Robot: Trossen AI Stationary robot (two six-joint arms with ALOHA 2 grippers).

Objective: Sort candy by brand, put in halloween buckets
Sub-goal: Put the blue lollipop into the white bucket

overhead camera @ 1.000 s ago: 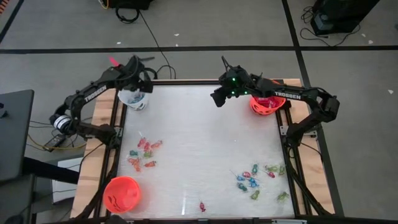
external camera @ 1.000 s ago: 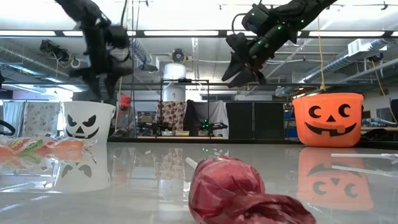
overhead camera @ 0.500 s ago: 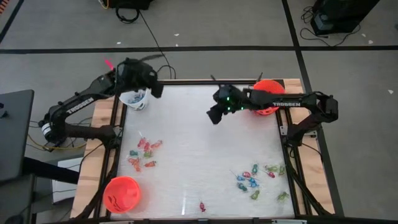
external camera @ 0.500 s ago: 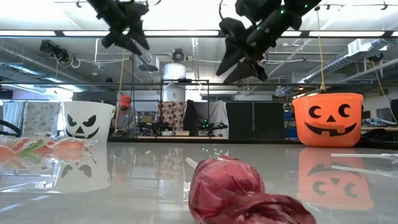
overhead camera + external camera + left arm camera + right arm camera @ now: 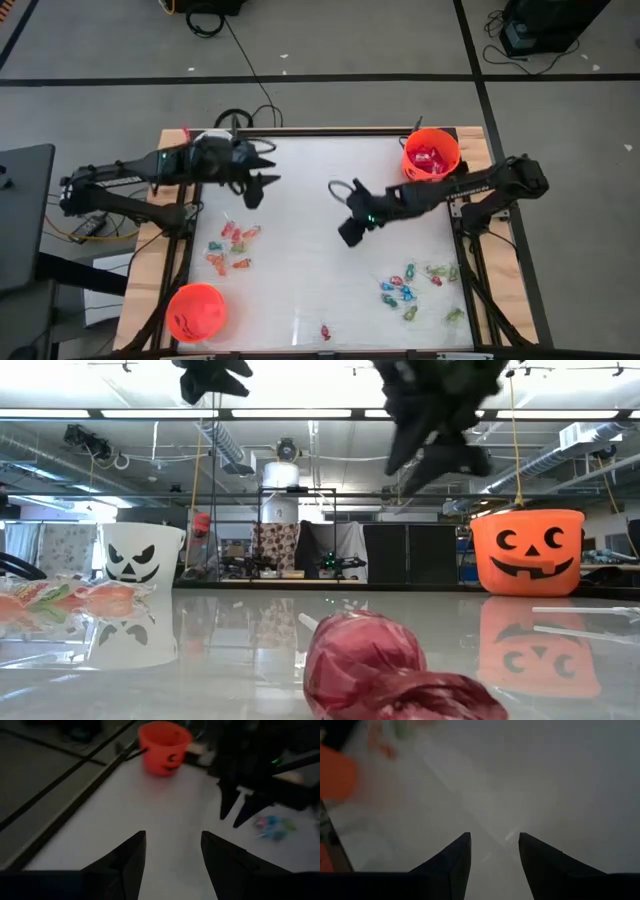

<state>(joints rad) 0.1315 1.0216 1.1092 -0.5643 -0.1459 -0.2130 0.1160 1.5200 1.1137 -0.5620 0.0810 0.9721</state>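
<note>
Both grippers hang open and empty above the table. My left gripper point(image 5: 266, 166) point(image 5: 172, 834) is over the far left part of the table, just off the white bucket point(image 5: 143, 552), which my left arm hides from above. My right gripper point(image 5: 346, 236) point(image 5: 494, 835) is over the table's middle. The orange bucket point(image 5: 431, 155) at the far right corner has red packets inside. A second orange bucket point(image 5: 195, 310) stands at the near left corner. Red and orange candy point(image 5: 232, 248) lies at the left, blue and green candy point(image 5: 412, 285) at the near right.
One red wrapped lollipop point(image 5: 325, 331) point(image 5: 375, 670) lies alone by the near edge. Bare table stretches between the two candy groups and under both grippers. The left wrist view shows my right arm's gripper point(image 5: 240, 805) ahead, with the far orange bucket point(image 5: 165, 740) behind it.
My left gripper has swung away from above the white bucket, out over the table toward its right and near side. My right gripper has left the far right orange bucket and travelled toward the near edge, to the table's middle. No candy has moved.
</note>
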